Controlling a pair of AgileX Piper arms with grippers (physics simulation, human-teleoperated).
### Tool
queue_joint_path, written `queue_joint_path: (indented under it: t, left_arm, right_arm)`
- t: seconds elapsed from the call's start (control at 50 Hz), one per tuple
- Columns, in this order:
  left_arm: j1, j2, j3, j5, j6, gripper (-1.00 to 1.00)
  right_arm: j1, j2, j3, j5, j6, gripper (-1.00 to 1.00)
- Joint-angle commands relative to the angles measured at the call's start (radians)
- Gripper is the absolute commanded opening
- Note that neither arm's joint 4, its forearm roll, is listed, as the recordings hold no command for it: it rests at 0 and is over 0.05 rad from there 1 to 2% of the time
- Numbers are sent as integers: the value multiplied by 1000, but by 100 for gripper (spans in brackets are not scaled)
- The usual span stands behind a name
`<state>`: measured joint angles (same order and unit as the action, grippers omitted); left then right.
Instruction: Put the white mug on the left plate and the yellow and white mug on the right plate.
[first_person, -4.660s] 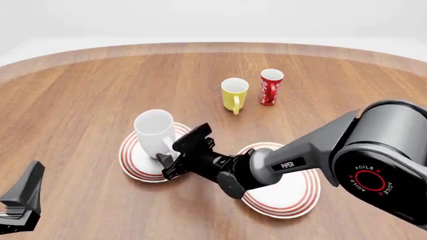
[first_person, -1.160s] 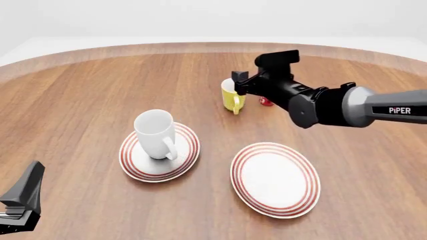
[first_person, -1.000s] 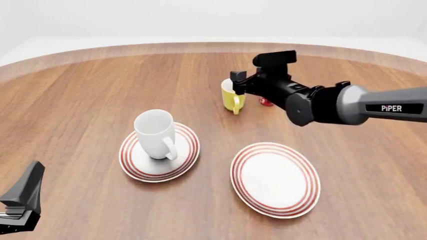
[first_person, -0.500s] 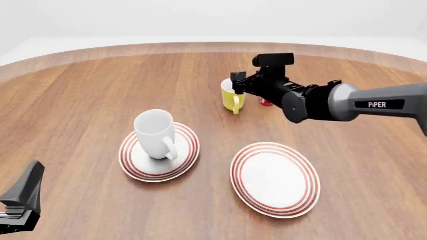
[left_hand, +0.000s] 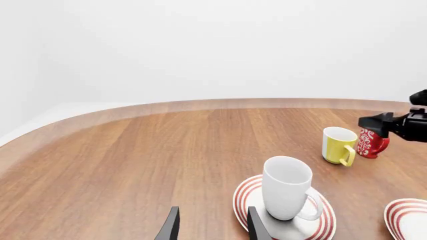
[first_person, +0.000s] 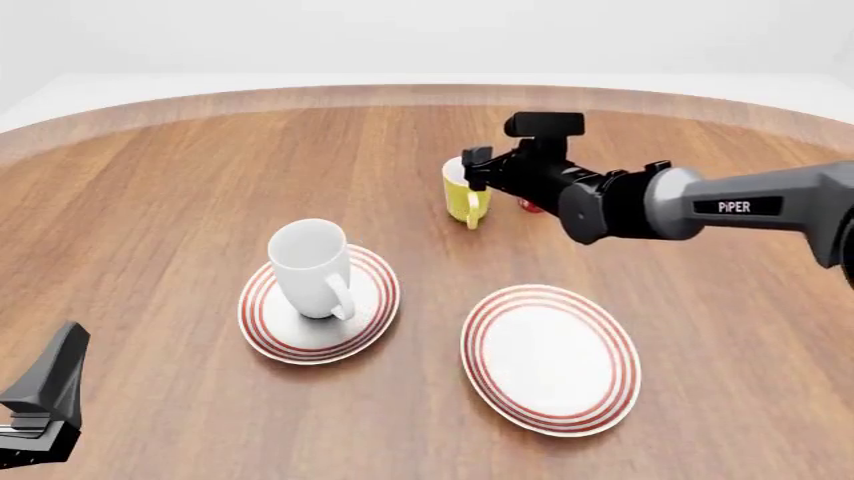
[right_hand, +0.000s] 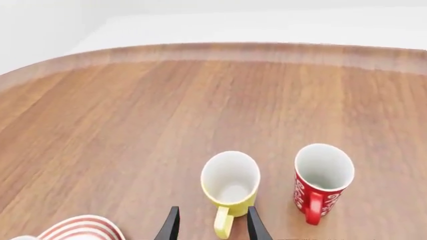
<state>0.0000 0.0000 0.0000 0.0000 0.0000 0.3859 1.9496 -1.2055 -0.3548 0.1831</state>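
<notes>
The round wooden surface has open room along its far and left edges. The large glossy white mug stands upright on the left red-ringed white plate. The right red-ringed plate is bare. The small yellow, white-lined mug stands upright toward the far edge, beside a slim red cup. The right end effector hovers over it, fingers narrowly parted; the left end effector is likewise narrowly parted and holds nothing.

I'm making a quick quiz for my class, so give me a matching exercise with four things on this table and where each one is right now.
Things:
1. white mug
2. yellow and white mug
3. red cup
4. right plate

Places:
A. bare, nothing on it
B. standing on the left plate
C. on the table just beyond the right gripper
D. beside the yellow mug, mostly hidden by the arm in the front view

Pairs: 1-B, 2-C, 3-D, 4-A
</notes>
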Motion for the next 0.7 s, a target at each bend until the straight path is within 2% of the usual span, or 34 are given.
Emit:
queue_joint_path:
  t: [0.02,0.7]
  left_arm:
    - [0,0,0,0,0,100]
    - [0,0,0,0,0,100]
  right_arm:
    - [-4,30,-27,21,28,100]
    - [-12,98,-77,51,67,100]
